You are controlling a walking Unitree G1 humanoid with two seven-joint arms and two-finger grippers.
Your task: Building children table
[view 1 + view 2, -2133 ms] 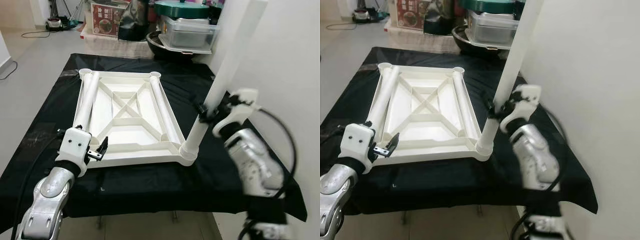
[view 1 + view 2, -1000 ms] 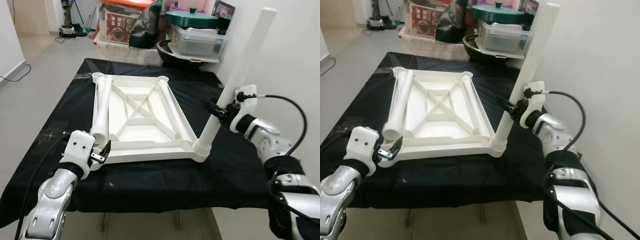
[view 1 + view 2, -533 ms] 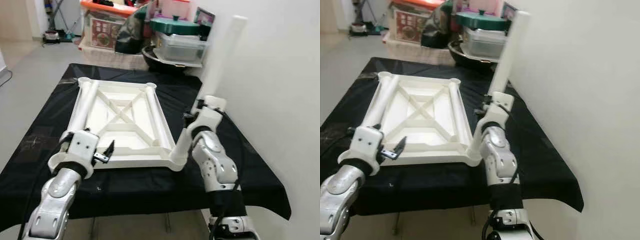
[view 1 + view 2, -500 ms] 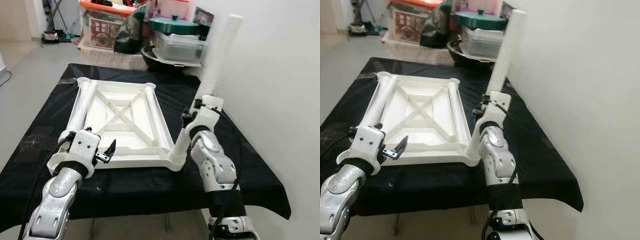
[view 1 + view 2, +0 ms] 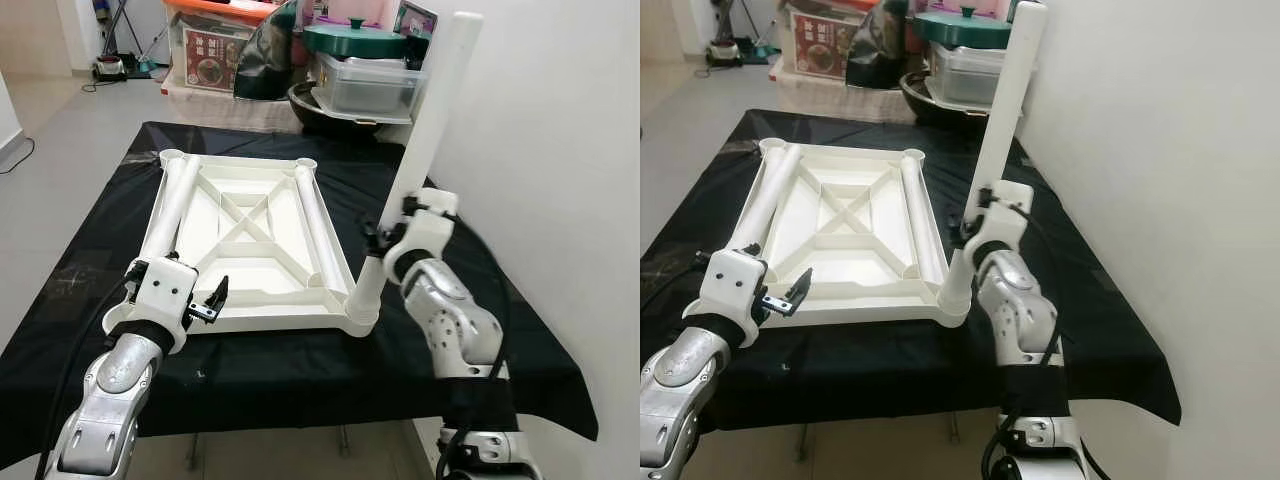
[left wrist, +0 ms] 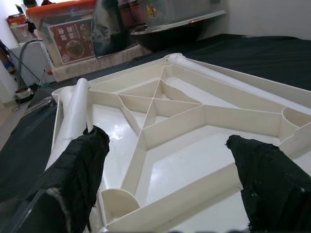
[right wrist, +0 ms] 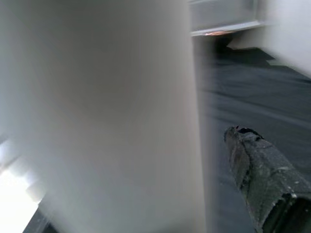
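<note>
- Tabletop panel (image 5: pixel 250 240), white and turned underside up so its ribs and crossed braces show, lies flat on the black cloth (image 5: pixel 90 250) that covers the surface.
- Standing leg (image 5: pixel 420 160), a long white tube, rises at a slight tilt from the socket at the panel's near right corner.
- Right gripper (image 5: pixel 385 232) is at this leg's lower part, just above the socket; in the right wrist view the tube is right up against the camera with one black finger (image 7: pixel 262 174) beside it, and the jaws look open around the tube.
- Two more white leg tubes lie along the panel's long sides: one on the left (image 5: pixel 172 205), one on the right (image 5: pixel 315 225).
- Left gripper (image 5: pixel 205 303) hovers at the panel's near left corner, its jaws spread wide and holding nothing; the left wrist view looks between the two fingers (image 6: pixel 77 165) onto the ribbed underside.
- Beyond the surface, by the wall, stand a clear storage box (image 5: pixel 365 88) with a green lid (image 5: pixel 360 40) on top, and a printed carton (image 5: pixel 215 50).
</note>
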